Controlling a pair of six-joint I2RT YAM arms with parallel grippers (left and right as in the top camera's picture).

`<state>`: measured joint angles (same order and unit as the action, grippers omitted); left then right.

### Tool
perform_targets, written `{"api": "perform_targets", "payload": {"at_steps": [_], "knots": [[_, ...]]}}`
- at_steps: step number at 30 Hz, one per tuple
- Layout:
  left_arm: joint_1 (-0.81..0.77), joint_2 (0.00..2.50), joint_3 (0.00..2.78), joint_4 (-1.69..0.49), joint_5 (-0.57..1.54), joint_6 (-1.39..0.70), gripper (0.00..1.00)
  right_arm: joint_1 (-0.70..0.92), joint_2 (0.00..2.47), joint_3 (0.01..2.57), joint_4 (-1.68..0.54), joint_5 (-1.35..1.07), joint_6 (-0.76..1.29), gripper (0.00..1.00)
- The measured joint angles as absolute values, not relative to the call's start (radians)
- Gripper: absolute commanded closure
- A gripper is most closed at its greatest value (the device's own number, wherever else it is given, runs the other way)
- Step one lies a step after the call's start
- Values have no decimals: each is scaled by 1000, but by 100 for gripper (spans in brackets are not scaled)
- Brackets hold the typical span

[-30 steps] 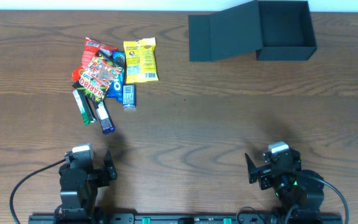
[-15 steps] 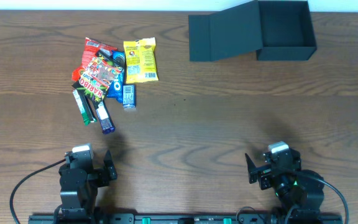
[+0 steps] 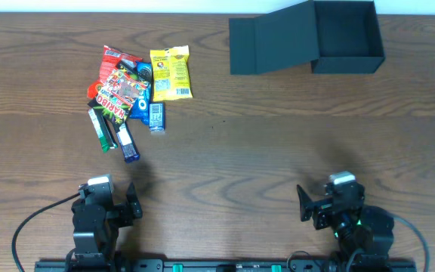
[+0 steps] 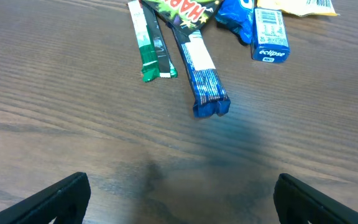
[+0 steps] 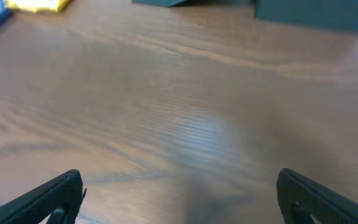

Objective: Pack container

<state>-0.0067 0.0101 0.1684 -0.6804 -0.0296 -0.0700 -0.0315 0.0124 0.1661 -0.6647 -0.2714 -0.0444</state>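
The container [image 3: 353, 53], a dark teal-black square box, stands open at the far right with its flap lid [image 3: 274, 41] laid out to the left; its base edge shows at the top of the right wrist view [image 5: 316, 14]. A heap of snack packets lies at the far left: a yellow packet [image 3: 171, 73], a red Haribo bag [image 3: 121, 94], a blue bar [image 3: 128, 143] [image 4: 202, 84], a green stick [image 3: 97, 126] [image 4: 145, 46] and a small blue gum pack [image 3: 156, 117] [image 4: 270, 36]. My left gripper [image 4: 180, 199] and right gripper [image 5: 182, 199] are open and empty at the near edge.
The wooden table [image 3: 240, 151] spans the whole view. Both arm bases [image 3: 97, 219] [image 3: 350, 219] sit at the near edge above a black rail. The right wrist view is blurred.
The right arm has barely moved. The left arm and all the objects have not moved.
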Motion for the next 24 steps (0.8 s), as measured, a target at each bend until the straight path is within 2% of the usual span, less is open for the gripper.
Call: {"api": "perform_targets", "payload": {"at_steps": [7, 12, 18, 24], "knots": [[-7, 10, 168, -680, -30, -70, 5, -31, 12, 166, -665, -281, 661, 1], [-7, 10, 168, -680, -30, -70, 5, -31, 13, 165, -627, -241, 925, 1], [-7, 10, 168, -681, -30, -70, 5, -31, 65, 160, -314, -201, 955, 1], [-7, 10, 168, -680, -30, -70, 5, -31, 384, 181, -142, -135, 953, 1]]}}
